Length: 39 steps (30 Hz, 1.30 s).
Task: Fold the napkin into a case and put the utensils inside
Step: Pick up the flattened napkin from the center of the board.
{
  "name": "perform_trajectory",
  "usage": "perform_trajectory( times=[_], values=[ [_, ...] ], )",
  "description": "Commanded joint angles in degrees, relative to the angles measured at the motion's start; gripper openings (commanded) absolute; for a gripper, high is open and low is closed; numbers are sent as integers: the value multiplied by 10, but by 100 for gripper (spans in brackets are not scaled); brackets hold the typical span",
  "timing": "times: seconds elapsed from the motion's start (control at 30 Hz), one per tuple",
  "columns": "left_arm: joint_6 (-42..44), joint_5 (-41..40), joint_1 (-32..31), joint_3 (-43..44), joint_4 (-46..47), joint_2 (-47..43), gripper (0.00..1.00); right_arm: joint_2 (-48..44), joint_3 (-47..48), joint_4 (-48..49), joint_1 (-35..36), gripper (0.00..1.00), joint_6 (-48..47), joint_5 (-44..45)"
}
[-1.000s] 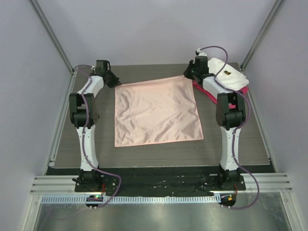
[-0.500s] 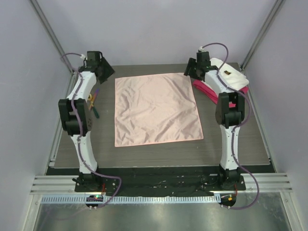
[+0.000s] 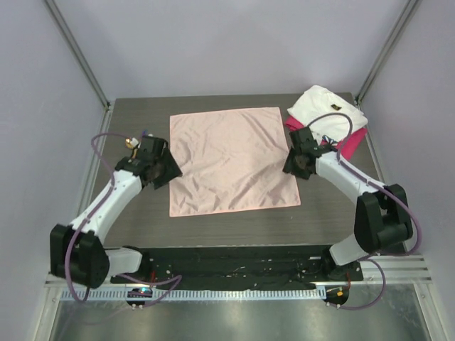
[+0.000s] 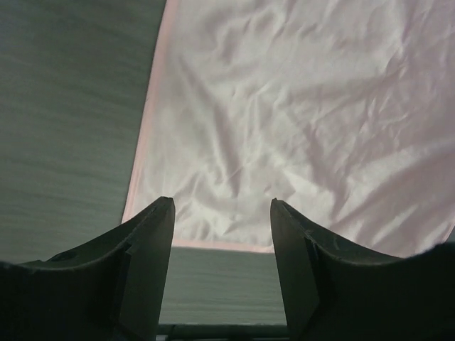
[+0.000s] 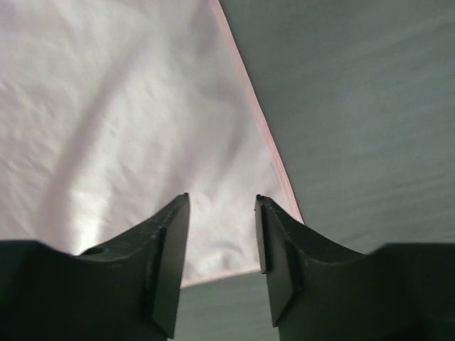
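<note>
Left gripper (image 3: 168, 175) and right gripper (image 3: 293, 166) have swung back from the far corners of the napkin (image 3: 231, 160) to its near half.
Napkin flat on the table (image 3: 355, 209); both sets of jaws stand apart over its side edges, nothing held; utensils (image 3: 132, 141) lie beside the left arm (image 3: 106, 202). We judge the first fold is starting: each gripper must next drop and pinch a near corner.

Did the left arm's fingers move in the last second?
Yes. The left fingers came from the table's far-left corner toward the near edge, now beside the napkin's left edge.
</note>
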Motion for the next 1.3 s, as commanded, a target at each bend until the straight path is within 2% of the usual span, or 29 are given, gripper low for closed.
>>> perform_trajectory(
  times=[0.0, 0.03, 0.1, 0.17, 0.4, 0.9, 1.27],
  values=[
    [-67, -62, -3, -96, -28, -138, 62, -100, -136, -25, 20, 45, 69, 23],
    [-81, -73, -7, -110, -31, -188, 64, -118, -156, -24, 22, 45, 90, 32],
    [-83, -96, -8, -132, -30, -224, 71, -157, -205, -22, 26, 42, 109, 46],
    [-75, -106, -10, -149, -29, -247, 73, -177, -224, -23, 26, 42, 128, 72],
    [-78, -88, -9, -151, -55, -196, 71, -140, -236, -10, 26, 42, 135, 79],
    [-91, -75, -9, -176, -34, -187, 69, -123, -237, 9, 26, 43, 149, 47],
    [-126, -91, -9, -162, -90, -164, 71, -95, -256, 31, 33, 40, 181, 45]
  ],
)
